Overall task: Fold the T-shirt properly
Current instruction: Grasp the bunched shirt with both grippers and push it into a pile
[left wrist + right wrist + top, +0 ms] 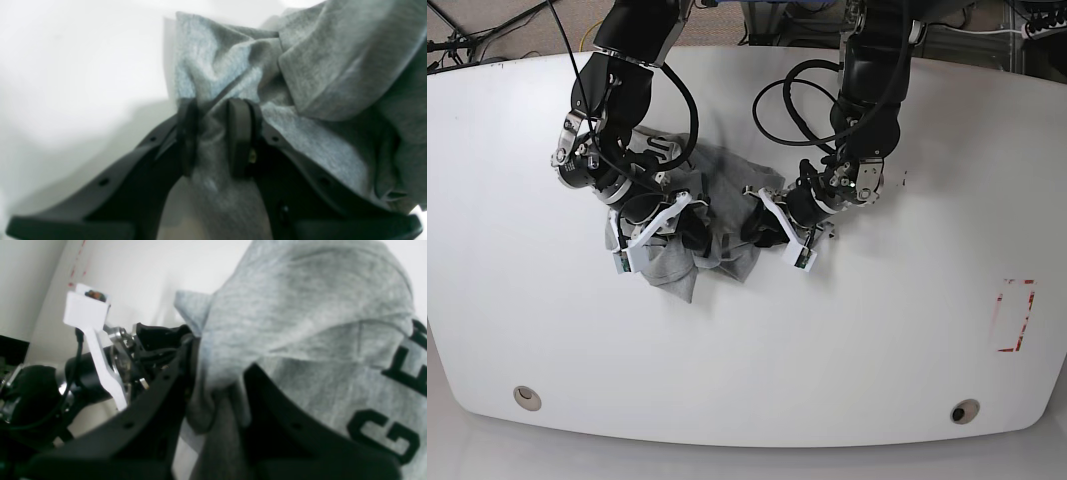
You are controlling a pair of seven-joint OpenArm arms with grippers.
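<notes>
Fabric of the heather-grey cotton T-shirt (689, 225) lies bunched in a crumpled heap on the white oval bench (847, 340), left of the bench's middle and between the two black arms. The left arm's fingers (238, 136) are clamped on a gathered fold of the grey cloth, which runs up between the two black pads and spreads out beyond them against the white surface. In the right wrist view, the right arm's fingers (267, 386) are closed on another pinch of the shirt (300, 313), with black block lettering (383, 433) showing on the cloth to the right of them. In the base view both grippers are at the heap, the right gripper (689, 232) raised over its left part and the left gripper (755, 222) low at its right edge, close together. A red rectangular outline (1014, 315) is marked on the bench far to the right, well apart from the shirt.
</notes>
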